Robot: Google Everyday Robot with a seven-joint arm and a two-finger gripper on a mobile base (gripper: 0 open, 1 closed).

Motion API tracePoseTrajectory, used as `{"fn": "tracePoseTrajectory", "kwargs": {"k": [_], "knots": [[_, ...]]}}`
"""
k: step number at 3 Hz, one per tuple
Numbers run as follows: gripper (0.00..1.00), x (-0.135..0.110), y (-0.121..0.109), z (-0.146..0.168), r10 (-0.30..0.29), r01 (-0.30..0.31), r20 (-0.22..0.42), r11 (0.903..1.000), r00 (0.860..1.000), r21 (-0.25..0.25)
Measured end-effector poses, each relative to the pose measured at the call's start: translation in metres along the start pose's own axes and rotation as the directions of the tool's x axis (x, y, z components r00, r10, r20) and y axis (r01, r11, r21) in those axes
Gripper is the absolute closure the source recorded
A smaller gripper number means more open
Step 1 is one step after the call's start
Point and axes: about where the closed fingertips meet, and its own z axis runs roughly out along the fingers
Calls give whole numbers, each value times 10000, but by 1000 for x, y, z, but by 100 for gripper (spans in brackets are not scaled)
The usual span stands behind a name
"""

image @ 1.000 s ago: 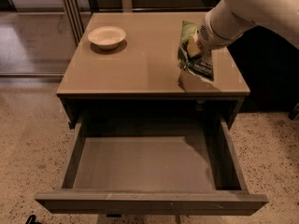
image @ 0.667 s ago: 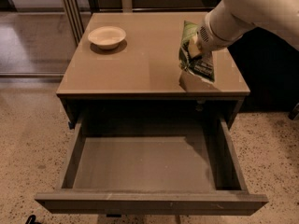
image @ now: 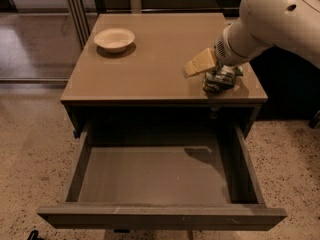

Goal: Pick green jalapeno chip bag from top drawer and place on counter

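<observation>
The green jalapeno chip bag point(image: 221, 79) lies crumpled on the counter point(image: 150, 59), near its front right corner. My gripper point(image: 199, 64) comes in from the upper right on a white arm point(image: 270, 19). It sits low over the counter, right over the bag. Part of the bag is hidden under the wrist. The top drawer point(image: 160, 216) is pulled fully out below the counter, and its grey inside holds nothing.
A white bowl point(image: 114, 38) stands on the counter at the back left. Speckled floor point(image: 30, 149) lies on both sides of the drawer. A glass partition with metal posts point(image: 75, 9) stands behind on the left.
The view is unchanged. The bag has gone from standing tall in the gripper to lying crumpled lower on the counter, and the gripper has tilted down to the left.
</observation>
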Motion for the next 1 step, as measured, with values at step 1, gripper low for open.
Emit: {"fn": "tracePoseTrajectory", "kwargs": {"k": [1], "knots": [[0,0,0,0,0,0,0,10000,10000,0]]}}
